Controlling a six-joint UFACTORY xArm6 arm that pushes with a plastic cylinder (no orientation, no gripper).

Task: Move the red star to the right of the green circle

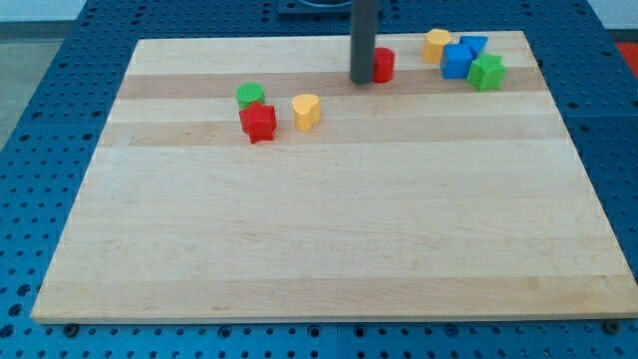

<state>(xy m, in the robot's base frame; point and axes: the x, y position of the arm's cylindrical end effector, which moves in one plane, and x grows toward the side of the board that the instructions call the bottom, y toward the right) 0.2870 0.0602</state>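
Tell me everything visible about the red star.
The red star is a small, solid-looking block with a glossy, uniform red finish and short blunt points. It lies flat on the wooden board, in the upper part toward the view's left. The green circle sits right above it, apparently touching. The yellow block stands apart on its right. My tip is well off toward the upper right, not touching it.

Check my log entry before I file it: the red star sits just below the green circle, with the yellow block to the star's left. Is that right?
Not quite. The camera view shows the red star just below the green circle, but the yellow block lies to the star's right, not its left. My tip is away from them, beside another red block near the view's top.
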